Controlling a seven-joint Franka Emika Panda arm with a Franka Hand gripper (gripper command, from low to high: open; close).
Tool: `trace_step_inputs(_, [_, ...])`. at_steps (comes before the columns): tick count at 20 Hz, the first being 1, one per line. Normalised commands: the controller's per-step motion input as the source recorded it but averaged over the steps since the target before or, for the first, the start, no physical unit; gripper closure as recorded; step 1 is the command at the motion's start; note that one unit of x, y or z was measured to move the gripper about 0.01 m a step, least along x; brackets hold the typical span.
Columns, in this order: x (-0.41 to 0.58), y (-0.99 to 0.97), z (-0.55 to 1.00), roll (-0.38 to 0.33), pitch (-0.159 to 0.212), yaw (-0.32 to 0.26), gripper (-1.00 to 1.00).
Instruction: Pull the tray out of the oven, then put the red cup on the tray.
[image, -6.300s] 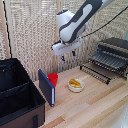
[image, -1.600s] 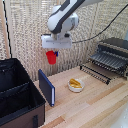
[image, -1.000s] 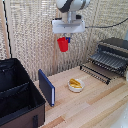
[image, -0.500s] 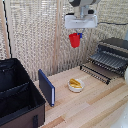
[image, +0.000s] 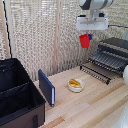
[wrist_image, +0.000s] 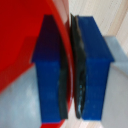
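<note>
The red cup (image: 85, 40) hangs high in the air below my gripper (image: 88, 34), which is shut on its rim. It is left of the oven (image: 116, 48) in the exterior view and well above the table. The oven's door is dropped open and the tray (image: 106, 60) of thin dark bars sticks out over it. In the wrist view the blue fingers (wrist_image: 94, 65) pinch the red cup (wrist_image: 25, 35) wall between their dark pads.
A white bowl with yellow contents (image: 75, 84) sits on the wooden table (image: 95, 107) below the cup. A blue flat panel (image: 46, 87) stands upright beside a big black case (image: 17, 95) at the exterior view's left. A woven screen backs the scene.
The arm has carried the red cup up from the table and then toward the exterior view's right, closer to the oven. Bowl, case and tray have not moved.
</note>
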Motion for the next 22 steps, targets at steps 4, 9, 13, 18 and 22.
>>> trace_step_inputs(4, [-0.041,-0.92,0.00,0.004,-0.026,-0.096,1.00])
trace_step_inputs(9, [-0.096,-0.92,-0.09,0.025,-0.042,-0.081,1.00])
trace_step_inputs(13, [-0.241,-0.90,-0.29,0.073,-0.033,-0.061,1.00])
trace_step_inputs(18, [-0.222,-0.87,-0.29,0.089,-0.002,-0.061,1.00])
trace_step_inputs(22, [-0.157,-0.62,-0.21,0.064,-0.027,-0.034,1.00])
